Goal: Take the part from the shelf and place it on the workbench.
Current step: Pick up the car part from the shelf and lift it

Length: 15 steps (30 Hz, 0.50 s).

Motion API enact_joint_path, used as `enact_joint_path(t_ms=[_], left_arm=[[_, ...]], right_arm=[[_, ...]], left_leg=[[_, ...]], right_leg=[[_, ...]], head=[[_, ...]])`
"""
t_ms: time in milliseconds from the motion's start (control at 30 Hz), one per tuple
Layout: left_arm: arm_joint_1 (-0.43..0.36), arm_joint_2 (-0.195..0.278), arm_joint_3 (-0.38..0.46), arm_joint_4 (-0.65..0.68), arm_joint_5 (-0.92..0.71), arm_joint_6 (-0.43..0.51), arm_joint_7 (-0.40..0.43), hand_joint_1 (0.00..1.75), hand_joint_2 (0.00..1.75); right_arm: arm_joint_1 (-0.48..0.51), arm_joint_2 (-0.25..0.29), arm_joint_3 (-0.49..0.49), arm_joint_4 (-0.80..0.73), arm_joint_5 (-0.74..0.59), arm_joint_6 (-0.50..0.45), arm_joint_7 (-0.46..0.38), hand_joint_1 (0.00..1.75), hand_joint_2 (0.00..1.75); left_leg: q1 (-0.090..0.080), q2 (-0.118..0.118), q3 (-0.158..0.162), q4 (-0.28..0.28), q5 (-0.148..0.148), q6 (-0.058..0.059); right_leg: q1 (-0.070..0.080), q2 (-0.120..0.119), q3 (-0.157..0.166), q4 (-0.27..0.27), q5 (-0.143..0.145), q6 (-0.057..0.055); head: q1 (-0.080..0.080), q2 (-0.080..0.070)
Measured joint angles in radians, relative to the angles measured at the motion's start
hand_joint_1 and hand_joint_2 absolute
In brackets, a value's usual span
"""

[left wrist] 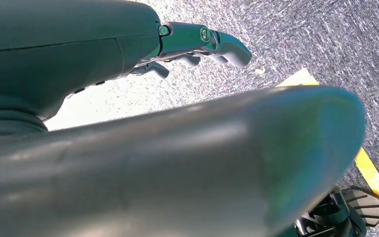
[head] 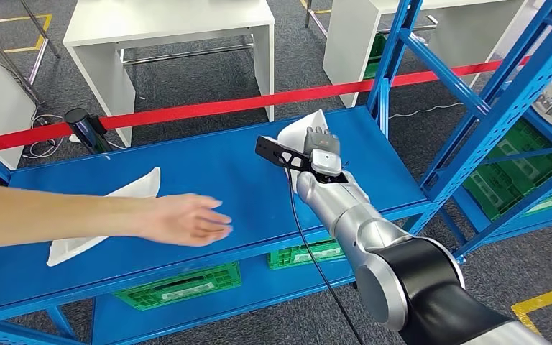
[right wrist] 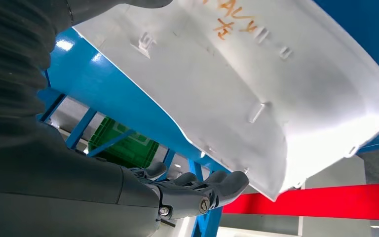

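Observation:
A white curved plastic part (head: 306, 123) stands tilted up on the blue shelf (head: 215, 162), at its right end. My right hand (head: 321, 149) is at this part. In the right wrist view the part (right wrist: 256, 84) shows its inner side with small clips, and it sits between my thumb and my dark fingers (right wrist: 197, 190), which are stretched out by its edge. A second white part (head: 108, 215) lies flat at the shelf's left end. My left hand (left wrist: 202, 42) hangs over grey carpet with its fingers stretched out and nothing in them.
A person's bare arm reaches in from the left, its hand (head: 187, 219) hovering over the shelf's middle. Blue shelf uprights (head: 395, 57) rise just right of my hand. Red tape (head: 223, 108) runs behind the shelf, white tables (head: 165, 29) stand beyond it, and green crates (head: 180, 287) sit below.

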Motion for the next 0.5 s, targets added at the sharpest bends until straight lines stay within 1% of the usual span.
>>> enact_joint_path(t_ms=[500], left_arm=[[0.0, 0.0, 0.0, 0.0, 0.0, 0.0, 0.0, 0.0, 0.0]], right_arm=[[0.001, 0.0, -0.001, 0.0, 0.007, 0.0, 0.001, 0.0, 1.75]], left_leg=[[0.0, 0.0, 0.0, 0.0, 0.0, 0.0]], right_leg=[[0.0, 0.0, 0.0, 0.0, 0.0, 0.0]], head=[[0.0, 0.0]])
